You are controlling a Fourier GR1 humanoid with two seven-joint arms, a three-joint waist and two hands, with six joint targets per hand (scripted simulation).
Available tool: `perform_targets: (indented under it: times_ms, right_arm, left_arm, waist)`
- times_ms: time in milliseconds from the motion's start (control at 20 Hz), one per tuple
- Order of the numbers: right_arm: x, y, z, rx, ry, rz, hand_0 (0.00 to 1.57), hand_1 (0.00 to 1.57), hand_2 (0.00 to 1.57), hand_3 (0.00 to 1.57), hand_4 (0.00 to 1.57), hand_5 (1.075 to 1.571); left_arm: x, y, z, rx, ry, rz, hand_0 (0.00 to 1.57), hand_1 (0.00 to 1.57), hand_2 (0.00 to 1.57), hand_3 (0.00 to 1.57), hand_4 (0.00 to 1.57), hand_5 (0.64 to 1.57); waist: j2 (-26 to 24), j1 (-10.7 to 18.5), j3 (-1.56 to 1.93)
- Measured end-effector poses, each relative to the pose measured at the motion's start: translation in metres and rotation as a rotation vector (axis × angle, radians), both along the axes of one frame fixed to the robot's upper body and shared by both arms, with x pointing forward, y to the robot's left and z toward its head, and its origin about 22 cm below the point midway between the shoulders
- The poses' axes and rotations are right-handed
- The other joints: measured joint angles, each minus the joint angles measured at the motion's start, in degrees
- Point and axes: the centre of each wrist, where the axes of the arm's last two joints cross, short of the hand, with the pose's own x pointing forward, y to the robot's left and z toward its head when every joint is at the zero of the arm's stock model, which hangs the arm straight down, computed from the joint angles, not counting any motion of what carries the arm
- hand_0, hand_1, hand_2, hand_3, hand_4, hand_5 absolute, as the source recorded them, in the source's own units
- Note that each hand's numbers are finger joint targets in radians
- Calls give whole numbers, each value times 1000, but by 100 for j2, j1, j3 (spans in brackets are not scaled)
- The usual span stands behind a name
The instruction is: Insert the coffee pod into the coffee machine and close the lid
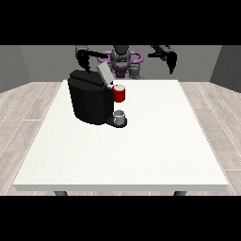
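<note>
1. I see the coffee machine (pixel 89 101) standing on the white table (pixel 141 150) towards its far edge, nearer the far corner at the view's left, with its lid (pixel 103 73) tilted up and open.
2. A red thing at the machine (pixel 119 93) sits at its front, just under the raised lid. Below it a small grey thing (pixel 119 115) rests on the machine's base. I cannot tell whether that is the pod, a cup or a part of the machine, so I cannot say where the pod lies.
3. The hand at the view's left (pixel 85 60) hangs above the machine's back, near the lid. Its fingers point down, but I cannot tell how wide they are.
4. The hand at the view's right (pixel 171 62) hangs beyond the far edge, well apart from the machine. Its fingers droop downward and hold nothing.
5. Risk: the hand near the lid could knock it shut before a pod goes in, since it hangs so near the hinge.
6. Risk: reaching low at the front could nudge the grey thing off the base or shift the whole machine.
7. Containers: I cannot see into the pod chamber.
</note>
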Motion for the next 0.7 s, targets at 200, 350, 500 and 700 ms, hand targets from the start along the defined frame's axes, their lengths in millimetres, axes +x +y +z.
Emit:
perform_targets:
  times_ms: [200,350,500,700]
  right_arm:
    - [8,4,-2,-8,11,5,0,0,0,0,0,1571]
    - [14,17,1,-23,-5,27,0,0,0,0,0,1571]
    - [22,22,8,-43,-22,45,0,0,0,0,0,1571]
    - [31,25,16,-51,-39,60,0,0,0,0,0,1571]
  left_arm:
    - [-7,4,7,6,-12,10,0,0,0,0,0,1571]
    - [-10,7,9,11,-26,22,0,0,0,0,0,1571]
    - [-11,11,13,7,-43,36,0,0,0,0,0,1571]
    - [-11,21,21,10,-55,47,0,0,0,0,0,1571]
  waist:
    - [85,-19,-2]
    - [159,-94,-10]
    - [258,-122,-10]
    - [366,-127,-12]
